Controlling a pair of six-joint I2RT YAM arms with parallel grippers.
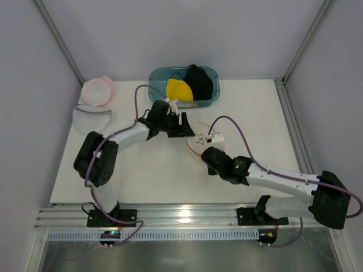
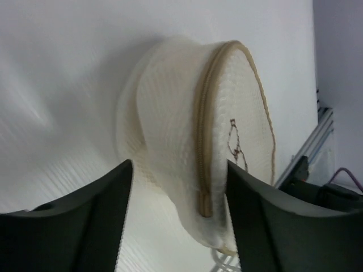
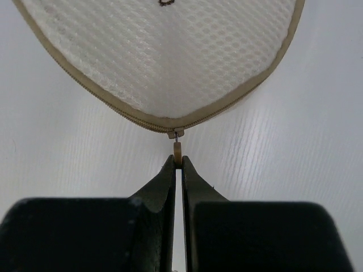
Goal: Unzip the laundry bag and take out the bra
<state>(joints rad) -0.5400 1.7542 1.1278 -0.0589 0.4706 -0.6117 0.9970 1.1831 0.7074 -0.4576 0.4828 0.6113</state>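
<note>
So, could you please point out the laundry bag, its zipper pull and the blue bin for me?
laundry bag [image 3: 170,62]: right wrist view, on the mesh face.
zipper pull [image 3: 177,153]: right wrist view, on the tan tab above the pinching fingertips.
blue bin [image 1: 156,75]: top external view, on its left rim.
</note>
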